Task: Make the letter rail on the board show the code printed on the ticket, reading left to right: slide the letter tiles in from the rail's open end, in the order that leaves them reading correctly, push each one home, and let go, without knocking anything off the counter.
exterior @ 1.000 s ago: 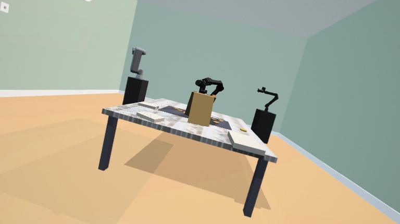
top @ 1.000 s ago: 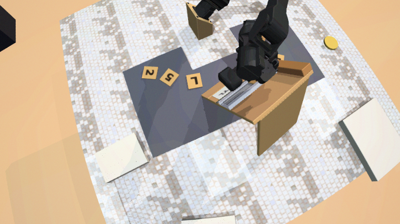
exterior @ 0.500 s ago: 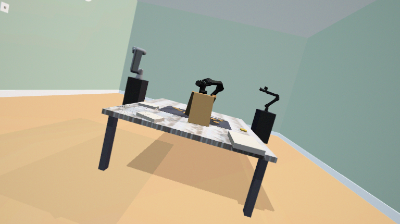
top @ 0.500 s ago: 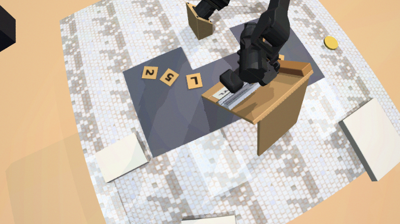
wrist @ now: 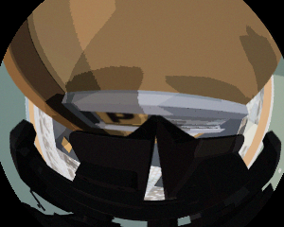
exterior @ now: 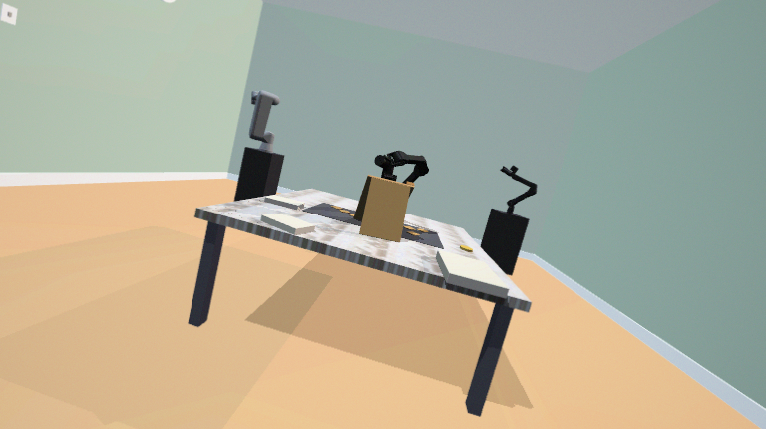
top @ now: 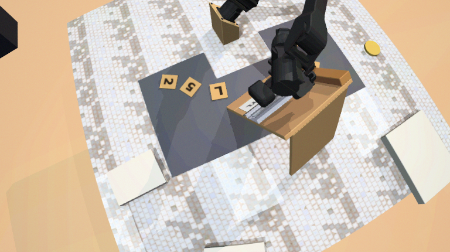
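Observation:
The wooden board (top: 315, 109) (exterior: 385, 207) (wrist: 161, 32) stands tilted on the counter, with a grey letter rail (top: 267, 110) (wrist: 193, 106) along its lower edge. A white ticket (top: 246, 105) with dark print lies at the rail's near end, partly hidden by my arm. My gripper (top: 286, 95) (wrist: 156, 119) is shut and empty, with its tips down on the rail. In the wrist view a tan tile marked P (wrist: 119, 116) sits in the rail just ahead of the fingers. Tiles 2 (top: 168, 81), 5 (top: 190, 87) and L (top: 218, 91) lie loose on the dark mat (top: 186, 129).
A wooden wedge stand (top: 226, 26) sits at the back by the arm's base. A yellow disc (top: 371, 47) (exterior: 466, 247) lies at the right. White slabs lie at the front left (top: 136, 176), the right (top: 419, 155) and the front edge (top: 235, 247).

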Available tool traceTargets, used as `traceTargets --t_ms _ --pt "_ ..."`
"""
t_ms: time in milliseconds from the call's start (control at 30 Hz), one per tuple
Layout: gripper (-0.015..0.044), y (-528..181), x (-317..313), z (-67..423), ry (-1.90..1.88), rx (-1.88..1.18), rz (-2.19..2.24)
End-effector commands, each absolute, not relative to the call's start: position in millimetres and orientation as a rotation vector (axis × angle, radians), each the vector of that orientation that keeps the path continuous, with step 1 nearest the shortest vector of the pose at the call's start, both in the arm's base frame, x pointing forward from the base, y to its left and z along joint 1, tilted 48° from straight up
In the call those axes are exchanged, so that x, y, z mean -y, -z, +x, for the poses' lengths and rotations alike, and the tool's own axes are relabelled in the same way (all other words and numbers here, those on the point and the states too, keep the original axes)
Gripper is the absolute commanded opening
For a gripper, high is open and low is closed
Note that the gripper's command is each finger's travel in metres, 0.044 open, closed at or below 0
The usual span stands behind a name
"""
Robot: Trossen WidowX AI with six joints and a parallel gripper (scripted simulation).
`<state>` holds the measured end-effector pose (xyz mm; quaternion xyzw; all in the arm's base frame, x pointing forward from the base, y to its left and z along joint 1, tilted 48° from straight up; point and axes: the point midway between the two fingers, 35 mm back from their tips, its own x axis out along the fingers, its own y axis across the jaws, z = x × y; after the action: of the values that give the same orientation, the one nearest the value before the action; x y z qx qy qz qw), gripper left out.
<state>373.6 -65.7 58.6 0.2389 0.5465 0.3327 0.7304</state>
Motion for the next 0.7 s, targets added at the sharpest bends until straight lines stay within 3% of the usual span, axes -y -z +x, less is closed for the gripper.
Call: traceTargets --t_ms 0,667 --pt "0.0 -58.6 65.1 374.4 -0.733 -1.201 0.533" --pt "0.0 -63.8 61.3 371.2 -0.733 -1.201 0.533"
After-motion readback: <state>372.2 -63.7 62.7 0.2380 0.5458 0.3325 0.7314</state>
